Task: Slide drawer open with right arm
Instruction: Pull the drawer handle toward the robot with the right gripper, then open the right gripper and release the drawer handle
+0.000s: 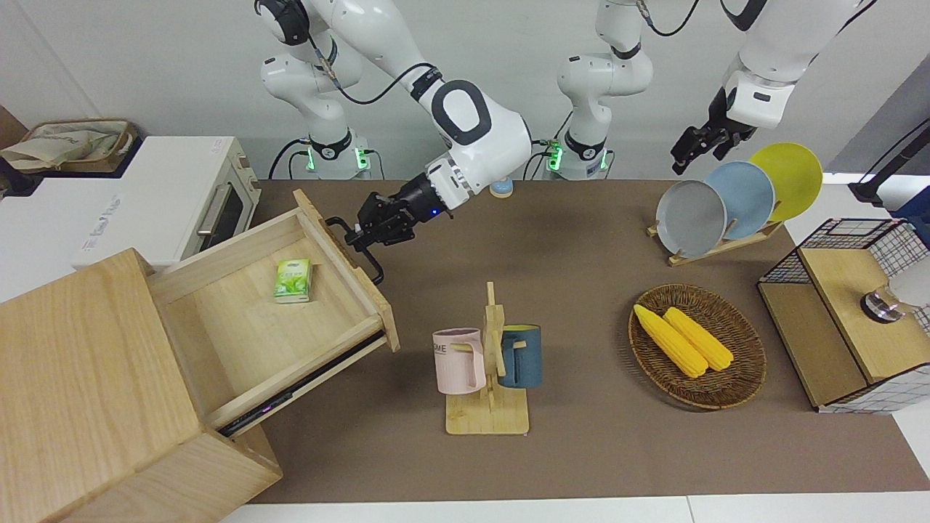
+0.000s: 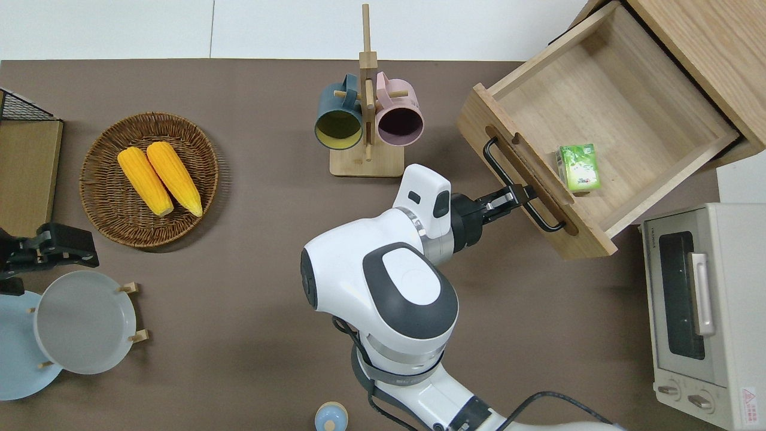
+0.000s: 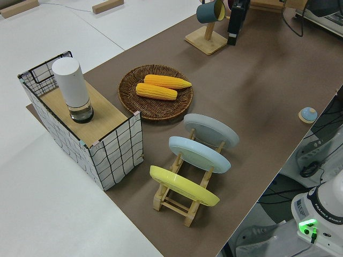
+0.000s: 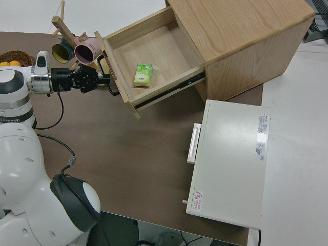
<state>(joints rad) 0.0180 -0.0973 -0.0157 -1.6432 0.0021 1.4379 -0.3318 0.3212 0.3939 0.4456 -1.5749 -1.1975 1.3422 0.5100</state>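
Drawer (image 1: 269, 319) pulled far out, task near done. Right gripper (image 2: 519, 196) opening to release handle. Left arm parked.

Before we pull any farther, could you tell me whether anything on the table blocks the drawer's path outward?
Nothing visible does. The right end effector is at the drawer handle, and the brown table the drawer front faces is bare; the mug rack stands off to one side.

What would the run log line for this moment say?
right gripper: at drawer handle | drawer: pulled well out, green packet inside | left arm: parked
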